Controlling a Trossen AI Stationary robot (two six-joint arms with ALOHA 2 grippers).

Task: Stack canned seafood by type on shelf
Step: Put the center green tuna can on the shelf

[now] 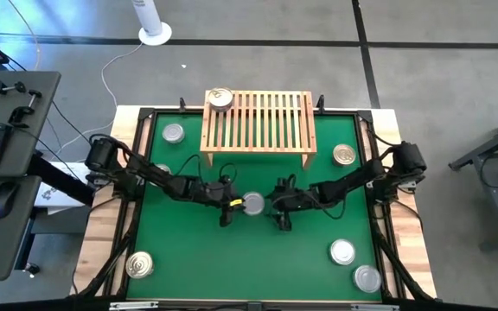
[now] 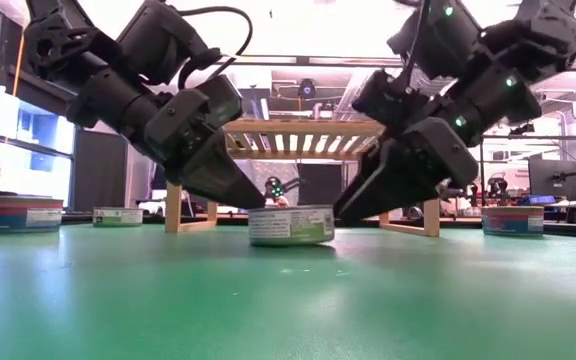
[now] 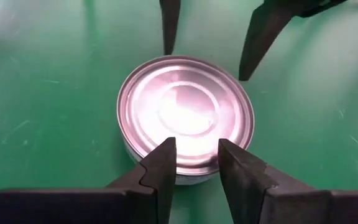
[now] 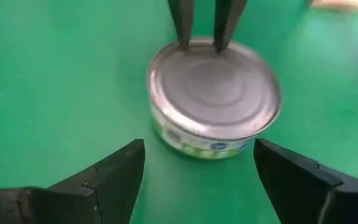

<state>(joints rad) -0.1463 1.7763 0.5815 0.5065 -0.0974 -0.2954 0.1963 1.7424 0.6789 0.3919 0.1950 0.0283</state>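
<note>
at the middle of the green mat (image 1: 188,259) a silver-topped tin (image 1: 253,204) stands upright, with a claw on either side of it. the left gripper (image 3: 194,163) hangs at the tin's near rim, its fingers (image 3: 163,163) close together with a narrow gap, above the lid's edge and not clamped on anything. the right gripper (image 4: 197,165) faces it from the opposite side, its fingers (image 4: 120,168) partly open, narrower than the tin, clear of its wall. the wooden shelf (image 1: 258,121) stands at the far edge of the mat, and one gold-topped tin (image 1: 220,98) sits on its left far corner. other tins lie scattered about the mat: one near the far left corner (image 1: 173,133), one right of the shelf (image 1: 344,155), one in the near left corner (image 1: 139,264) and two near the right corner (image 1: 342,252).
</note>
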